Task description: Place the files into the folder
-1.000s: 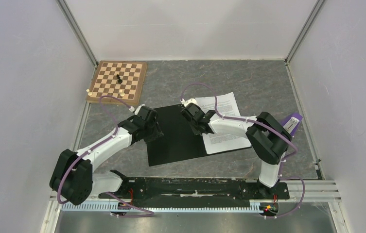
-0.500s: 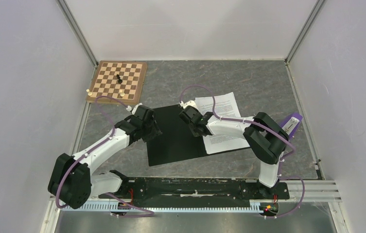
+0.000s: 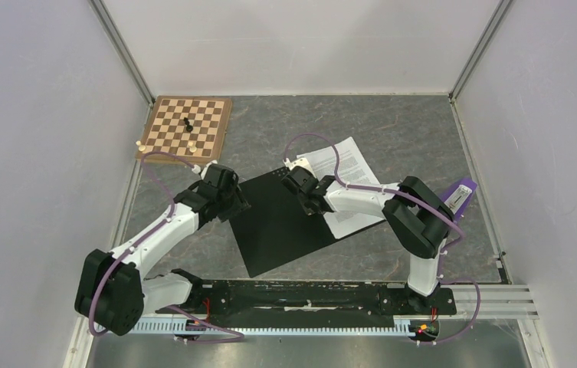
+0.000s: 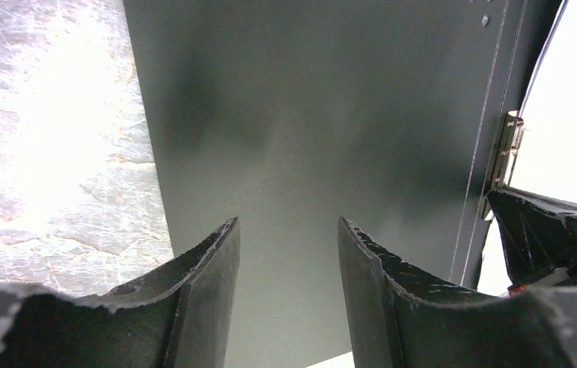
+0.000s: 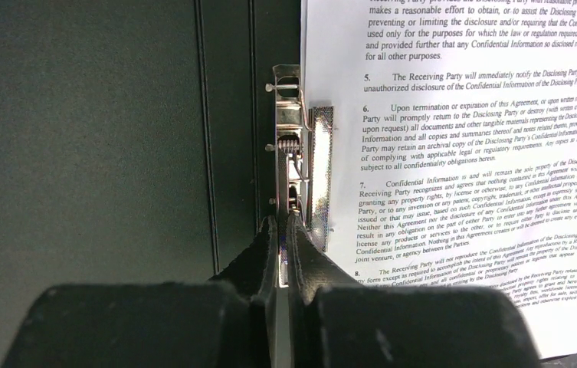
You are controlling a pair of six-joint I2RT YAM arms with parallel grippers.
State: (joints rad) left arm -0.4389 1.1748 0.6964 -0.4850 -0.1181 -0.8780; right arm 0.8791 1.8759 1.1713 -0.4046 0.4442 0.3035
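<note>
Rotated askew since earlier, open black-faced folder [image 3: 277, 226], white printed sheets [image 3: 350, 162] beside its silver spring clip [image 5: 294, 130], right gripper [image 5: 281, 224] pinched on clip, left gripper [image 4: 285, 224] jaws apart

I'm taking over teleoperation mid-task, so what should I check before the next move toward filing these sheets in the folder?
1. Folder lying open, black inside up: ok.
2. Right tool shut on the clip: ok.
3. Left tool open over the left cover, holding nothing: ok.
4. Sheets lying beside the clip on the folder's right half: ok.
5. Sheets' edge tucked under the clip: cannot tell.
6. All three sheets present: cannot tell.
</note>
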